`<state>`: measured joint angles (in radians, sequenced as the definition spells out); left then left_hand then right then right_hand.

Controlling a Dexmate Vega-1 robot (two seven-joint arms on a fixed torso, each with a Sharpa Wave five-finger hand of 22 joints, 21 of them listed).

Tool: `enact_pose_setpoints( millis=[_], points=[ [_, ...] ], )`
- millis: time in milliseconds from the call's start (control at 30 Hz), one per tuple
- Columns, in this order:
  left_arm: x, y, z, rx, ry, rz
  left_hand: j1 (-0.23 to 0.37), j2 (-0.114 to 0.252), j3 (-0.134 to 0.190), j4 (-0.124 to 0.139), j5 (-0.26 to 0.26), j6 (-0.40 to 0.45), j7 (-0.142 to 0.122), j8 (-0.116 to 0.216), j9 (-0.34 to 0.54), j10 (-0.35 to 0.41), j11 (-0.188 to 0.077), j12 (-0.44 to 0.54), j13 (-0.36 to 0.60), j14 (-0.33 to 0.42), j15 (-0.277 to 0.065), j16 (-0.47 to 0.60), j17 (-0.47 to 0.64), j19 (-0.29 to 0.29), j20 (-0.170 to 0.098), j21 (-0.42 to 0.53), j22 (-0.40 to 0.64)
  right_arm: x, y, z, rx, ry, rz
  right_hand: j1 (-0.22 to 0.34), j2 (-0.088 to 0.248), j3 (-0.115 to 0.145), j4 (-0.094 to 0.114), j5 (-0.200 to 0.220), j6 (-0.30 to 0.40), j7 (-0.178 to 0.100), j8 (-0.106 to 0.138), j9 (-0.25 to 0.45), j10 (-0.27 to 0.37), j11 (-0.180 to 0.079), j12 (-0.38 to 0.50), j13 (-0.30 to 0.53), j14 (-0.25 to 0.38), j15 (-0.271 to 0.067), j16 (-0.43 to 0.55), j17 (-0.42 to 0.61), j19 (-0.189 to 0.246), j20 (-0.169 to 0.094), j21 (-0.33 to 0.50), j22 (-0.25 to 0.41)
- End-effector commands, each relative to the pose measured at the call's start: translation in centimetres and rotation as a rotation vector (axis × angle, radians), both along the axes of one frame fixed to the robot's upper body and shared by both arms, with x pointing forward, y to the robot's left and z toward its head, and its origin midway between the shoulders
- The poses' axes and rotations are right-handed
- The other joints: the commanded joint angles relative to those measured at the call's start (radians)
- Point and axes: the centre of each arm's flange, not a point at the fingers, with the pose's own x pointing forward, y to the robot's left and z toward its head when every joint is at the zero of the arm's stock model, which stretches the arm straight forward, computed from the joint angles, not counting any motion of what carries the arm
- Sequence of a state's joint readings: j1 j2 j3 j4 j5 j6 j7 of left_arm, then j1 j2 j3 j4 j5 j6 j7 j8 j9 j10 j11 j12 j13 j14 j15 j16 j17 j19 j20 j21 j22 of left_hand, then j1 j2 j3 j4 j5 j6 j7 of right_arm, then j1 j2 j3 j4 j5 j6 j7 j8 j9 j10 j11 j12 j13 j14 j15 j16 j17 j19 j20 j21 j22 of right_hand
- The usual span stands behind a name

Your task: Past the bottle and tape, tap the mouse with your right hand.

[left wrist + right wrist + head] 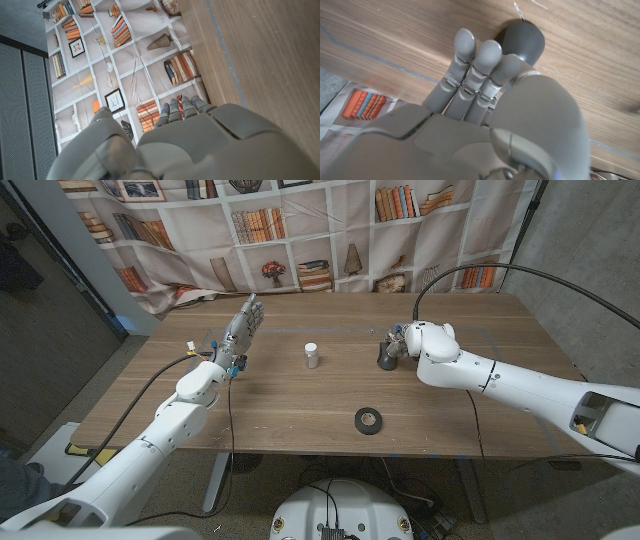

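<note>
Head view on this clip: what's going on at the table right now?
The robot's right hand has reached across the wooden table to the dark mouse near the middle; in the right wrist view its fingers lie right at the mouse, though contact is hard to confirm. The small white bottle stands mid-table and the black tape roll lies nearer the robot, both untouched. The left hand is raised, fingers extended, holding nothing.

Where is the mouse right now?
In the head view the mouse sits right of the small white bottle, just beside the right hand.
</note>
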<state>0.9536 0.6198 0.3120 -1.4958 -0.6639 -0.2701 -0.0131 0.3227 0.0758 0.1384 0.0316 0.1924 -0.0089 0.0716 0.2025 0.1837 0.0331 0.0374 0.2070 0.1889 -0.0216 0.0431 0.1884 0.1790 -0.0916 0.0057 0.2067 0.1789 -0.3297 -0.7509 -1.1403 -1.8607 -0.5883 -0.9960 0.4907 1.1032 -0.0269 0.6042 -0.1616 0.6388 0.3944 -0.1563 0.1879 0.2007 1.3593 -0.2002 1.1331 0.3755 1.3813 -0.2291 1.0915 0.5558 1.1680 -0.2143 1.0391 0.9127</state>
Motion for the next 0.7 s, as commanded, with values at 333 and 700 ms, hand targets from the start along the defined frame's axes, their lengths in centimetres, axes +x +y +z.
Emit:
enact_pose_setpoints(
  millis=[333, 700],
  points=[
    [-0.9, -0.5, 0.0, 0.0, -0.013, 0.002, 0.007, 0.001, 0.0, -0.005, -0.004, 0.0, 0.002, -0.002, 0.006, -0.001, 0.003, -0.003, 0.001, -0.002, 0.0, -0.001, 0.005, -0.009, 0.004, -0.002, 0.004, -2.9, -0.7, 2.4, 0.011, -0.244, 0.101, 0.006, -0.001, -0.005, -0.001, -0.005, 0.009, -0.02, 0.005, 0.002, 0.001, 0.002, -0.003, 0.003, -0.003, 0.002, 0.004, -0.008, 0.008, -0.001, -0.003, 0.005],
    [-1.3, -0.8, 0.3, 0.005, -0.019, 0.001, 0.008, 0.001, 0.0, -0.005, -0.004, 0.0, 0.001, -0.002, 0.006, -0.002, 0.003, -0.003, 0.001, -0.002, 0.0, -0.001, 0.005, -0.012, 0.005, -0.003, 0.004, -3.9, -0.9, 2.1, 0.057, -0.32, 0.149, 0.012, -0.001, -0.011, -0.001, -0.011, 0.011, -0.024, 0.005, 0.002, 0.0, 0.002, -0.005, 0.004, -0.004, 0.002, 0.003, -0.018, 0.009, -0.001, -0.006, 0.001]
  ],
)
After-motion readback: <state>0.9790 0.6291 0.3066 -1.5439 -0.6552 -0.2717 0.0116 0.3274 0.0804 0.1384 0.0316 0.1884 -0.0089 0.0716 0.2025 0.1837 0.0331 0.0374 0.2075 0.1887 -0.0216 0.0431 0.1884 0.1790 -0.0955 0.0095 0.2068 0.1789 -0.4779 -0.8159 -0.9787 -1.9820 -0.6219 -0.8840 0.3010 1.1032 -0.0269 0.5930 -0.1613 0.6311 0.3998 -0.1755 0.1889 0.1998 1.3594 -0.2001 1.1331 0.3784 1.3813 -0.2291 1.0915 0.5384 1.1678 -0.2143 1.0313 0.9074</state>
